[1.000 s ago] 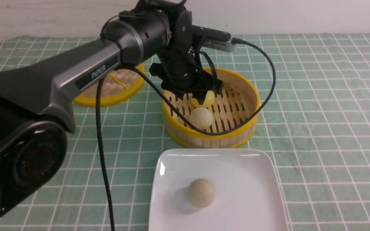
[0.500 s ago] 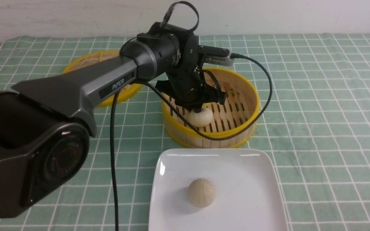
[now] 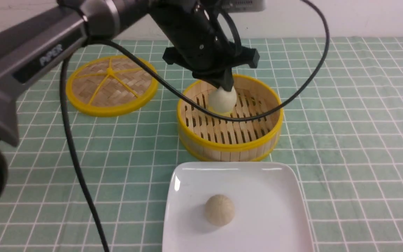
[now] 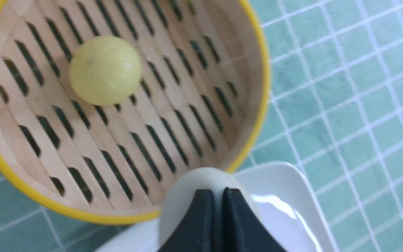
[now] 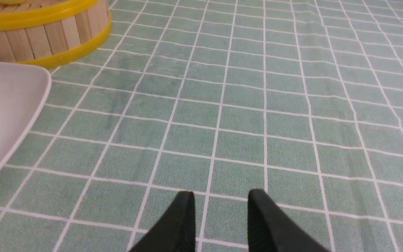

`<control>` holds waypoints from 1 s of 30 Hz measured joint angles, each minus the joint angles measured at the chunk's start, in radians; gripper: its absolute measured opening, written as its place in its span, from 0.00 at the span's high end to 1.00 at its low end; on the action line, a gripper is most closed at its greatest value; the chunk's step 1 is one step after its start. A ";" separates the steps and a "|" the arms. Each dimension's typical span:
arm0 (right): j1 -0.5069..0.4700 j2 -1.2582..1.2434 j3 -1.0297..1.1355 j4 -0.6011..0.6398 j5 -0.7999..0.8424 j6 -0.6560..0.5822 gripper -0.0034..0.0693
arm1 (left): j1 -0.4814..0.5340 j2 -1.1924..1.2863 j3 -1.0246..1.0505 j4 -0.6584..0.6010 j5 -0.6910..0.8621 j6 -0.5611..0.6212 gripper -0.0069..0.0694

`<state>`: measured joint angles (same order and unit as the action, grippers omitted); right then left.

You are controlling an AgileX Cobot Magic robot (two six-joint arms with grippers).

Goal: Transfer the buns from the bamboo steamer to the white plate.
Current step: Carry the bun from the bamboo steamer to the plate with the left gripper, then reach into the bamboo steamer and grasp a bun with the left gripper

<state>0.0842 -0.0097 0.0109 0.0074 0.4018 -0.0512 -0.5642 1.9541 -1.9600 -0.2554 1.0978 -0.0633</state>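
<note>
We are pinching a cream bun [image 3: 222, 99] in our left gripper [image 3: 226, 85], hanging it over the steamer [image 3: 229, 147], clear of the slats. A ridged bun [image 3: 219, 210] is already sitting on the plate [image 3: 257, 182], and a yellow bun [image 4: 105, 70] is waiting in the steamer. We are judging ourselves roughly a third done, with this carry and one more pick left. Our right gripper [image 5: 220, 206] is hovering slightly spread and empty over the green checked cloth [image 3: 345, 105]. The lid [image 3: 112, 84] is lying well to the left, and a white wall [image 3: 362, 17] is closing off the back.
</note>
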 joint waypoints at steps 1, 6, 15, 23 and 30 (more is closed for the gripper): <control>0.000 0.000 0.000 0.000 0.000 0.000 0.62 | 0.000 -0.011 0.000 -0.037 0.026 0.016 0.88; 0.000 0.000 0.000 0.000 0.000 0.000 0.62 | -0.050 0.008 0.044 -0.165 0.121 0.106 0.88; 0.000 0.000 0.000 0.000 0.000 0.000 0.62 | -0.228 0.153 0.123 -0.161 0.038 0.130 0.84; 0.000 0.000 0.000 0.001 0.000 0.000 0.62 | -0.248 0.231 0.123 -0.049 -0.012 0.034 0.59; 0.000 0.000 0.000 0.002 0.000 0.000 0.62 | -0.248 0.231 0.038 0.062 -0.004 -0.003 0.36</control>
<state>0.0842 -0.0097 0.0109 0.0096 0.4018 -0.0512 -0.8119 2.1854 -1.9224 -0.1938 1.0937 -0.0660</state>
